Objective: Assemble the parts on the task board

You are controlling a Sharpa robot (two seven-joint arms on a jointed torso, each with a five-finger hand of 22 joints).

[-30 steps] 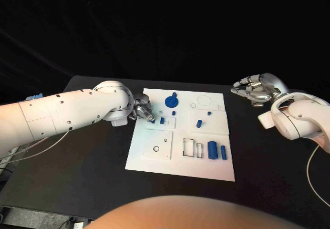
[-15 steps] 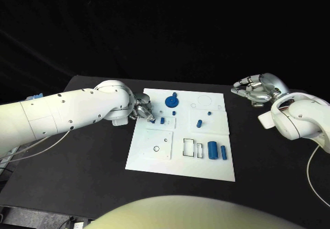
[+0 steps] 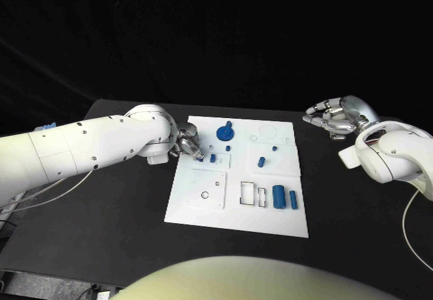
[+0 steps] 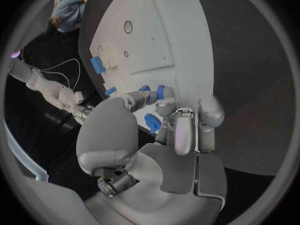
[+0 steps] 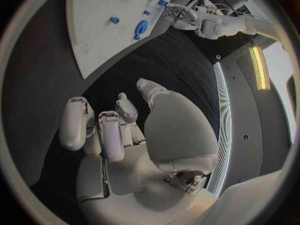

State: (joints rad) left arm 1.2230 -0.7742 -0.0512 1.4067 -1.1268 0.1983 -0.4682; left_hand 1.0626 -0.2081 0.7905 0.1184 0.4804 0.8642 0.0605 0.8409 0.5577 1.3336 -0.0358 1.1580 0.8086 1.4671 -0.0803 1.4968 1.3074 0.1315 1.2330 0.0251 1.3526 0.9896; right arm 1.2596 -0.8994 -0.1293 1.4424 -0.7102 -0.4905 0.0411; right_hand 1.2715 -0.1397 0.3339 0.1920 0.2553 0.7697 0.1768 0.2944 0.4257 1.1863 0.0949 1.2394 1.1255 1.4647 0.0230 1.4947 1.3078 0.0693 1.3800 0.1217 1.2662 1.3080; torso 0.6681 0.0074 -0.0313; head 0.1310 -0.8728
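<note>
Head view: the board [image 3: 236,187] lies mid-table. The left hand [image 3: 187,145] sits at the board's left edge, fingertips down on a small peg [image 3: 199,159] just inside that edge; a second peg [image 3: 213,158] stands right beside it. Farther onto the board are a gear [image 3: 224,132] near the far edge, a short pin [image 3: 261,162] toward the middle, and two cylinders [image 3: 285,197] near the right edge at the near side. The right hand [image 3: 332,116] hangs off the board's far right corner, well apart from every part, fingers curled inward with nothing in them.

Left wrist view: the left hand's fingertips [image 4: 164,105] close round a blue peg [image 4: 153,123] at the board's edge, so I judge it pinched, though how firm the hold is cannot be told. The chief risk is that the peg tips or slips out of a shallow pinch and misses its hole; the neighbouring peg is close enough to be knocked by a finger.

Right wrist view: the right hand [image 5: 119,130] is over bare table, fingers drawn in, thumb stretched forward opposite them, holding nothing; the board's corner with the gear [image 5: 141,28] lies well ahead. Idle there, it threatens nothing.
</note>
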